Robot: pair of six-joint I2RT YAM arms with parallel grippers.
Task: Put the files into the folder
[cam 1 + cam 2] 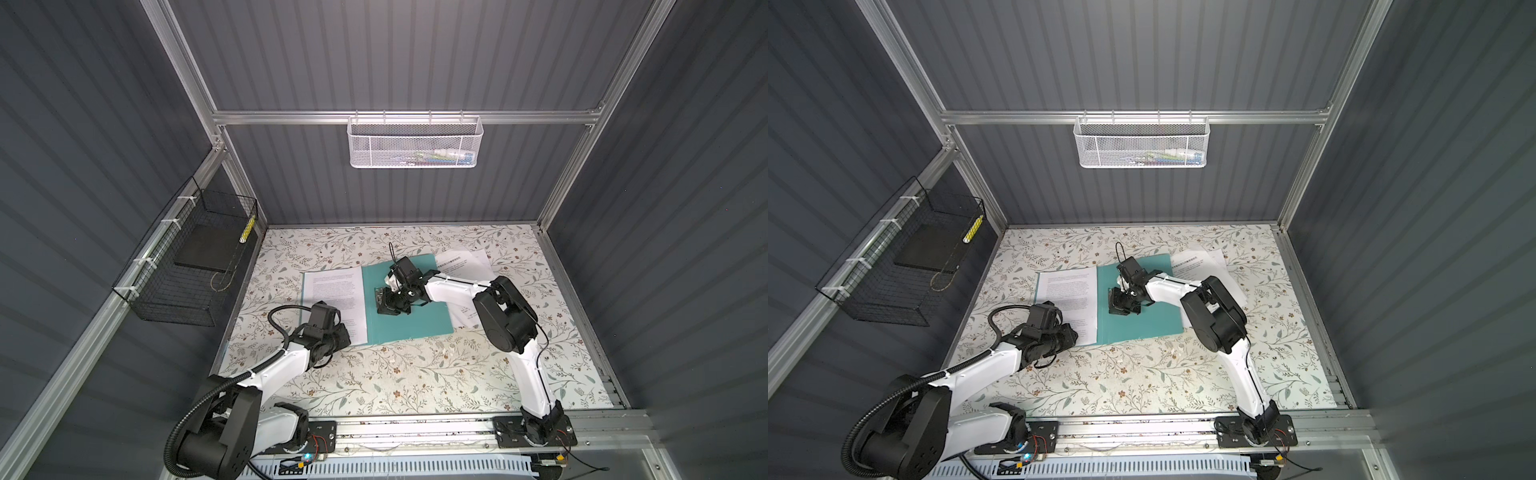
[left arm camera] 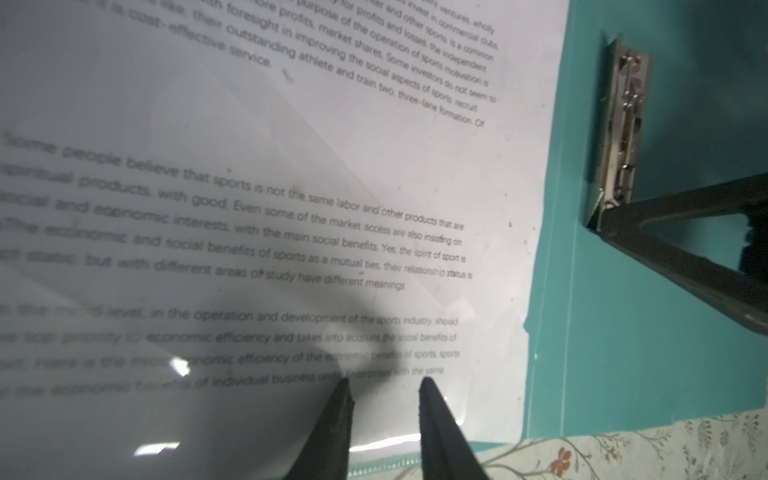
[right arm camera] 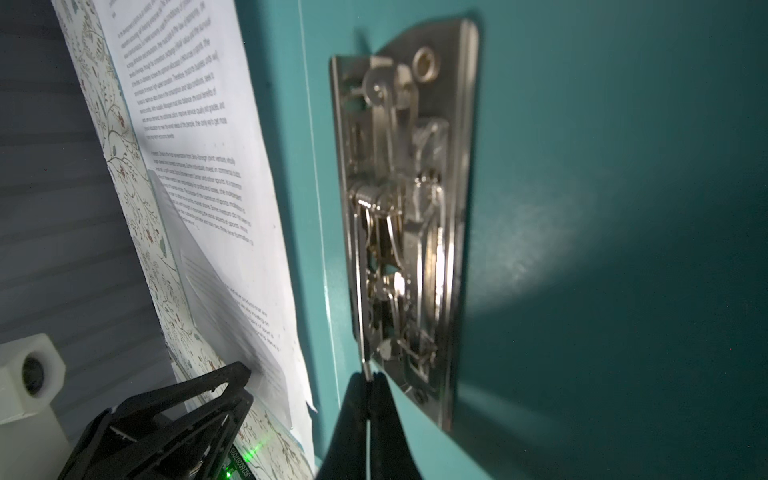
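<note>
While the open teal-green flat folder lies mid-table, white printed sheet on its left flap, right gripper clamped tight on the thin lever of its shiny metal clip, left gripper narrowly parted over that sheet's edge.

- folder: coloured plain teal-green
- files: white, printed with dense black text
- surface: pale, patterned with grey-green leaves and brown flowers
- clip: finished in shiny silver
</note>
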